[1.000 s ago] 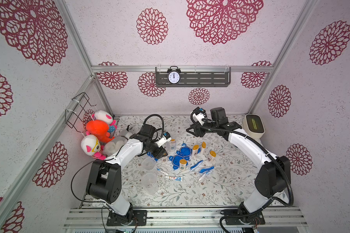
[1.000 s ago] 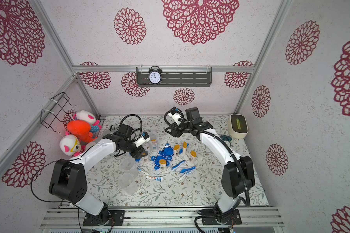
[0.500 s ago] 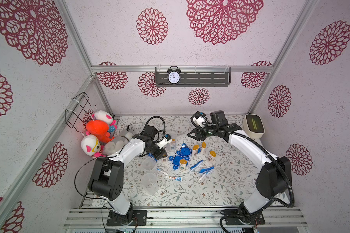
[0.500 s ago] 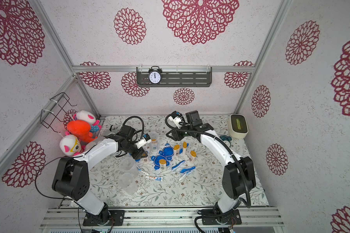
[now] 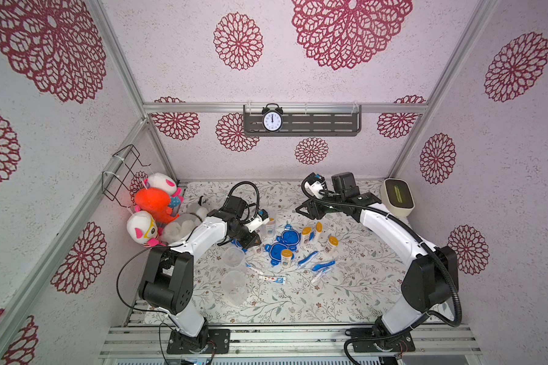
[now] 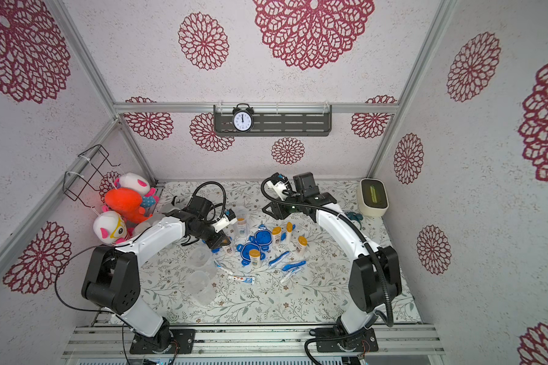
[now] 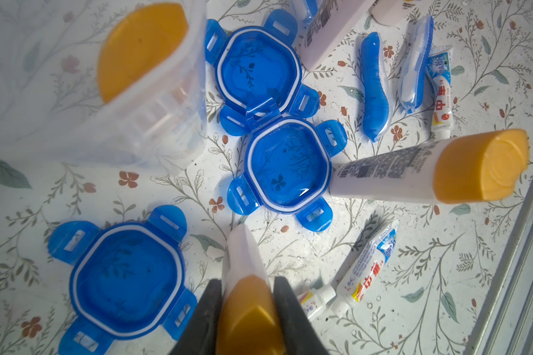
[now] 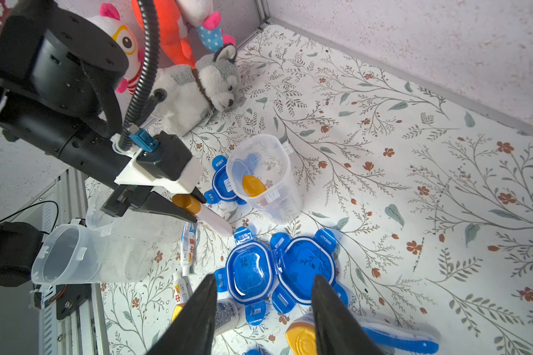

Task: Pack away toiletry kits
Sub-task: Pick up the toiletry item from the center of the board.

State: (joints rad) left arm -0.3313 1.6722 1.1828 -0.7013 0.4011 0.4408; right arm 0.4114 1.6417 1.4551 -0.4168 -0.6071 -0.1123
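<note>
The floral table (image 5: 345,294) carries the scattered kits. The left gripper (image 7: 246,284) has its jaws clenched on the orange cap of a white bottle (image 7: 242,252). The bottle is tilted with its base down near the table, just beside a blue lid (image 7: 126,276). The right gripper (image 8: 264,278) hovers with its jaws spread and nothing between them, above two other lids (image 8: 302,267) that touch each other. A clear cup (image 8: 265,178) stands near those lids with an orange-capped bottle inside. Two more cups (image 5: 233,256) sit near the left arm. More bottles (image 5: 306,235) stand by the lids. Blue toothbrushes (image 5: 307,257) and a toothpaste tube (image 5: 272,279) lie nearer the front edge.
</note>
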